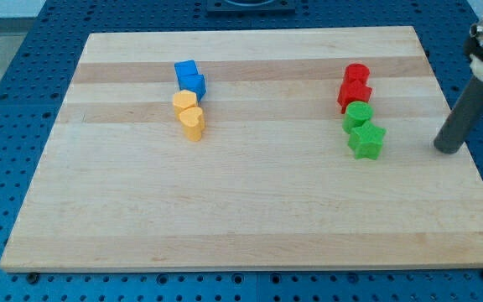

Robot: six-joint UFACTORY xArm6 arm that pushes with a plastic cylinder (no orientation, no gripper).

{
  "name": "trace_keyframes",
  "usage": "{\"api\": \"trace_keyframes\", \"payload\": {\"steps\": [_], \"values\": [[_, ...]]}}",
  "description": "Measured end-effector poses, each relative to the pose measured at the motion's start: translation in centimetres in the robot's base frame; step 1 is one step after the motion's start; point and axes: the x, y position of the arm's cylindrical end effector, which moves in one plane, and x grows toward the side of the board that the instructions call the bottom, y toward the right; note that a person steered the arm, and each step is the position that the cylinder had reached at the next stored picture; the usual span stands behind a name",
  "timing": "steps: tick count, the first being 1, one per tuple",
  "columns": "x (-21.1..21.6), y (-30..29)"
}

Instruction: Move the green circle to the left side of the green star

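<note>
The green circle is sitting just above the green star, touching it, not left of it yet. My tip is waiting well right of the star, with no fingers. Pushing isn't started.

Wooden board of pale planks lying on a blue perforated table. Upper left of centre: two blue blocks, shapes unclear, touching each other. Directly below them toward the view's bottom, two yellow blocks, the lower one heart-like, also touching. Toward the view's right: two red blocks stacked in a close column, shapes indistinct.
</note>
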Motion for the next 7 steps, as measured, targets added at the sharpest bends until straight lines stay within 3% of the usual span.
{"api": "trace_keyframes", "payload": {"steps": [2,4,7], "values": [[-1.0,0.0],[-5.8,0.0],[-5.3,-11.8]]}}
